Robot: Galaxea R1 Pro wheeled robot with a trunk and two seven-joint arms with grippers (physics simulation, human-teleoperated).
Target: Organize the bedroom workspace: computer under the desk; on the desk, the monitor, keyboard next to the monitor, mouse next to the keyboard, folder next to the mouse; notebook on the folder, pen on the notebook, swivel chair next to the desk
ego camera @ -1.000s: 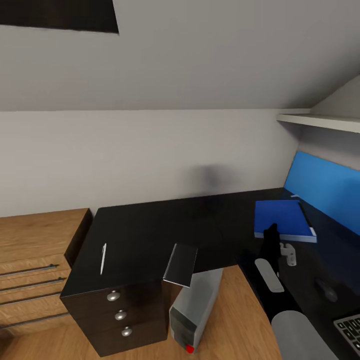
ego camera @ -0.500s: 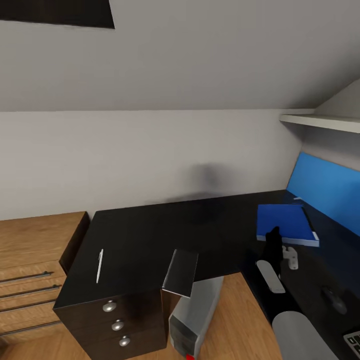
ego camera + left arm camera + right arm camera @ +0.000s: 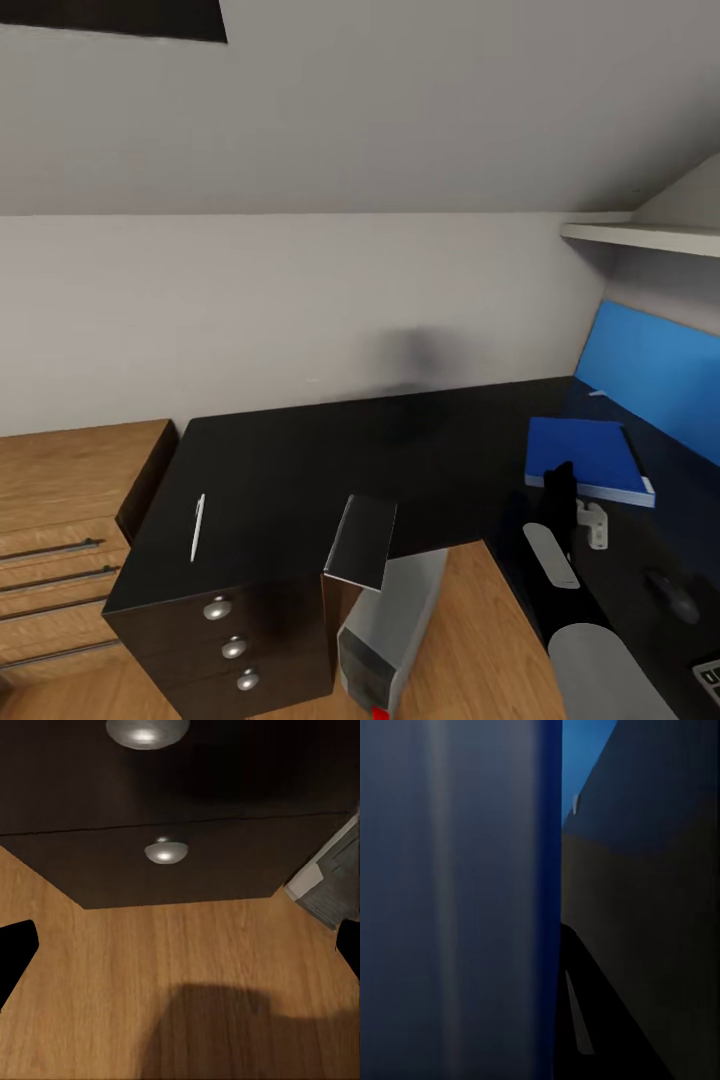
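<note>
My right end effector [image 3: 560,480] rests against the near edge of the blue folder [image 3: 588,452], which is held up above the black table [image 3: 330,460]; I cannot tell if it grips. Since a second ago the folder sits further right, nearer the mouse [image 3: 672,595], though my view also shifted. My left end effector [image 3: 180,945] is spread wide above the floor. The notebook [image 3: 364,540] overhangs the table edge above the computer [image 3: 385,625]; the pen [image 3: 198,526] lies left of it.

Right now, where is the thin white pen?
In the head view, the thin white pen lies on the black desk top near its left end, above the black drawers, left of the tilted dark grey notebook.
</note>
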